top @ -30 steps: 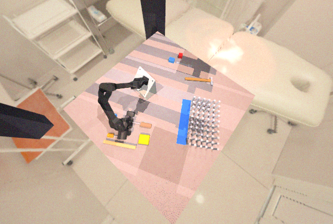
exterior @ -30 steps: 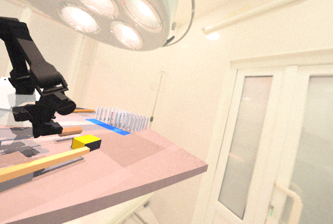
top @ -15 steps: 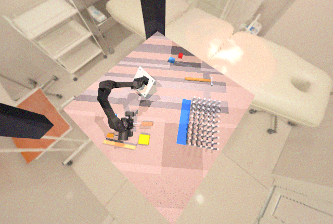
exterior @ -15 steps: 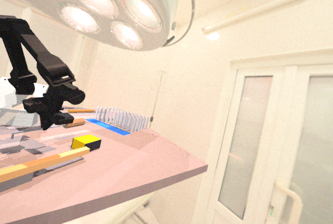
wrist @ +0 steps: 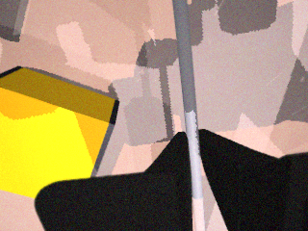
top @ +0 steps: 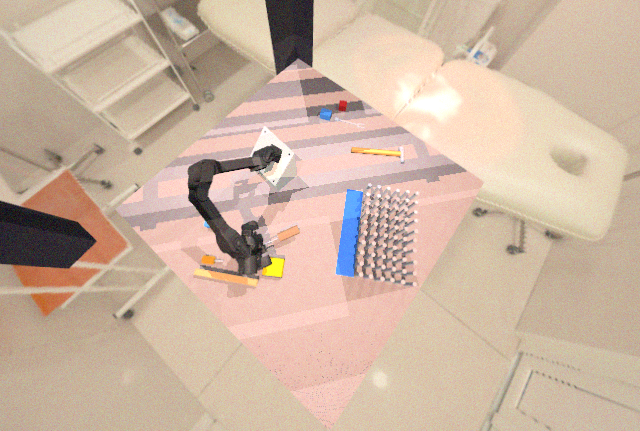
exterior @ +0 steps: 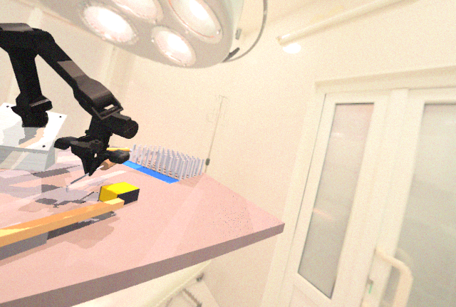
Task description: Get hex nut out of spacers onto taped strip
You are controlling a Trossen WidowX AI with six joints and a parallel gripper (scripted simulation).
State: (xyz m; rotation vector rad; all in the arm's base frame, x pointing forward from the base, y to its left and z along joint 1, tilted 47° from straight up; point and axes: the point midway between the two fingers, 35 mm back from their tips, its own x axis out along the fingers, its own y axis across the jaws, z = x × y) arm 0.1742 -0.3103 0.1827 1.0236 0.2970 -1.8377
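My gripper (top: 265,246) (exterior: 89,174) (wrist: 191,139) is shut on the thin grey shaft of the orange-handled tool (top: 288,233) (exterior: 107,164) (wrist: 184,63). The tool appears lifted a little above the table, left of the spacer field in the top view. In the wrist view its shaft runs between the fingertips; the far end is out of that view. The metal spacers (top: 387,235) (exterior: 165,159) stand upright in rows. The blue taped strip (top: 348,232) (exterior: 154,174) lies along their near side. The nut cannot be made out.
A yellow block (top: 273,267) (exterior: 120,189) (wrist: 43,149) sits beside the gripper. A long orange bar (top: 225,277) (exterior: 58,221) and a short orange-handled tool (top: 208,259) lie near it. A hammer (top: 375,151), a blue cube (top: 325,114) and a red cube (top: 342,105) lie farther back.
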